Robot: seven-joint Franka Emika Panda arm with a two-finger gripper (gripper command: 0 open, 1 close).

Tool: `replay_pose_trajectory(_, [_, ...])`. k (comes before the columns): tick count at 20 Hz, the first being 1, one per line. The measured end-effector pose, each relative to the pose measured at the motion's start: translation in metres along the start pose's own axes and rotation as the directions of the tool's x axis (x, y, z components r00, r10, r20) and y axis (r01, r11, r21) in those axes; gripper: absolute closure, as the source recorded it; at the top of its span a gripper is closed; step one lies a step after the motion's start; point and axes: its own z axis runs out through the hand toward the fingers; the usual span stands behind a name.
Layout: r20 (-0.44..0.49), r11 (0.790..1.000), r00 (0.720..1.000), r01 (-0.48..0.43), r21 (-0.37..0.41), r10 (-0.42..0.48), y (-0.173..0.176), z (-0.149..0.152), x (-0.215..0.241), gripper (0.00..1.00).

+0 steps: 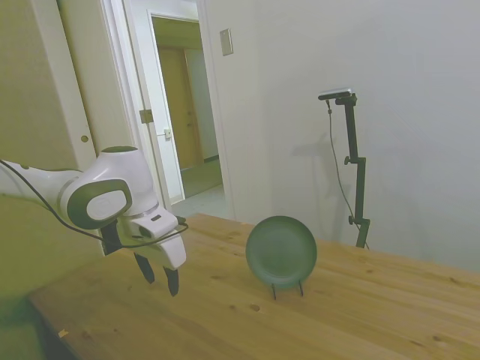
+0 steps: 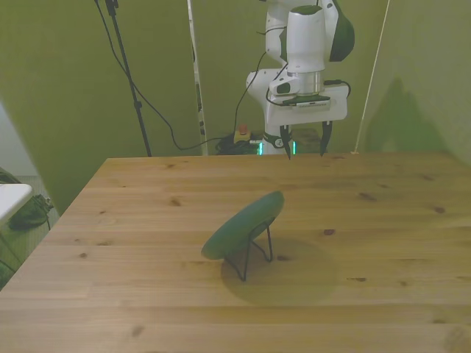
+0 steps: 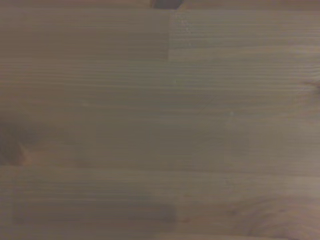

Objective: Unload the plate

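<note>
Clearly you are dealing with a rigid, thin-rimmed dish: the plate (image 1: 281, 251) looks matte and stiff, probably ceramic or hard plastic, so judge it as moderately weighty for its size and liable to chip or crack if it tips off and strikes the wood. It stands on edge, leaning back in a thin dark wire stand (image 2: 252, 254) near the middle of the wooden surface (image 2: 383, 220). In the side view its face is turned toward the camera; in the front view you see it nearly edge-on, sloping up toward the front view's right.

Your best hold is likely the upper rim, one finger on the face and one on the back, since the lower edge sits in the stand's cradle. The matte finish should give fair friction, but the shallow rim offers little depth, so expect it to pivot if pinched off-centre.

The pincer (image 2: 303, 140) hangs above the far part of the surface, well apart from the plate, its fingers spread and holding nothing.

Several things stay unclear to you. The plate's back is hidden in the side view, and how the stand grips the lower rim is too small to make out. The wrist view gives only blurred wood grain, with a dark scrap at one edge that cannot be identified.
</note>
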Motion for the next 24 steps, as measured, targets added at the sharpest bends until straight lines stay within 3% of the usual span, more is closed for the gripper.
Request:
replay_pose_trajectory(3, [-0.007, 1.0, 1.0, -0.019, 0.006, 0.019, 0.005, -0.001, 0.007, 0.0])
replay_pose_trajectory(9, [-0.214, 0.985, 0.966, -0.119, 0.124, 0.143, 0.035, -0.045, 0.082, 0.0])
replay_pose_trajectory(18, [-0.361, 0.964, 0.917, -0.08, 0.255, 0.172, -0.025, -0.066, 0.149, 0.0])
replay_pose_trajectory(24, [-0.38, 0.957, 0.909, -0.06, 0.284, 0.17, -0.049, -0.061, 0.167, 0.0])
